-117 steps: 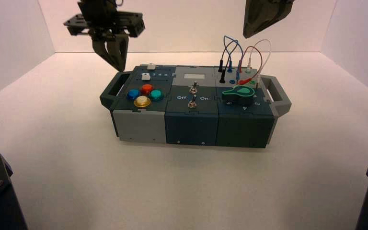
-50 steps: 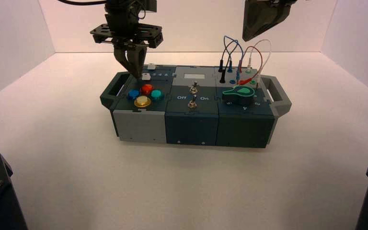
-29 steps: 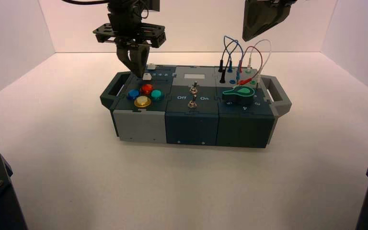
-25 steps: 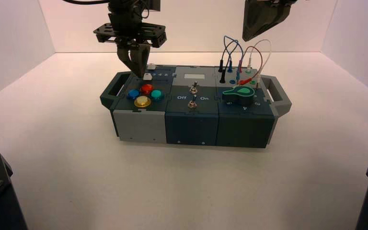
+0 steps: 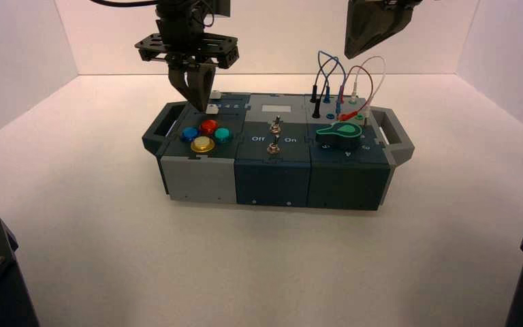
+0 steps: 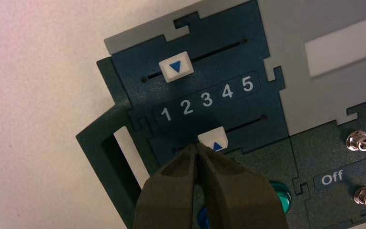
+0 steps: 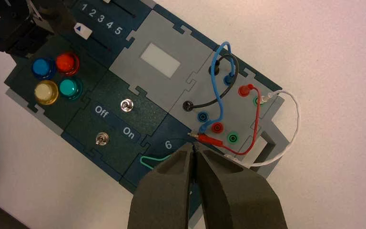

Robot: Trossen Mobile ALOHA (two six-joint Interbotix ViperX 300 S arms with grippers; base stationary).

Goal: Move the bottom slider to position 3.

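The bottom slider's white knob (image 6: pixel 213 140) with a blue arrow sits on its dark teal track below the digits 2 and 3 (image 6: pixel 207 99). In the high view the knob (image 5: pixel 212 108) is at the box's back left. My left gripper (image 6: pixel 196 145) is shut, and its tips touch the knob's side that faces the 1 end. In the high view it (image 5: pixel 199 105) comes down from above. My right gripper (image 5: pixel 354 48) is shut and empty, held high over the box's right end.
The twin top slider knob (image 6: pixel 176 66) lies above the digits 1 and 2. Four coloured round buttons (image 5: pixel 204 135) are just in front of the sliders. Two toggle switches (image 5: pixel 272 136), a green dial (image 5: pixel 339 131) and plugged wires (image 5: pixel 340 75) fill the middle and right of the box.
My left gripper came down from the upper left to the bottom slider and has nudged its knob slightly to the right. The right arm has not moved.
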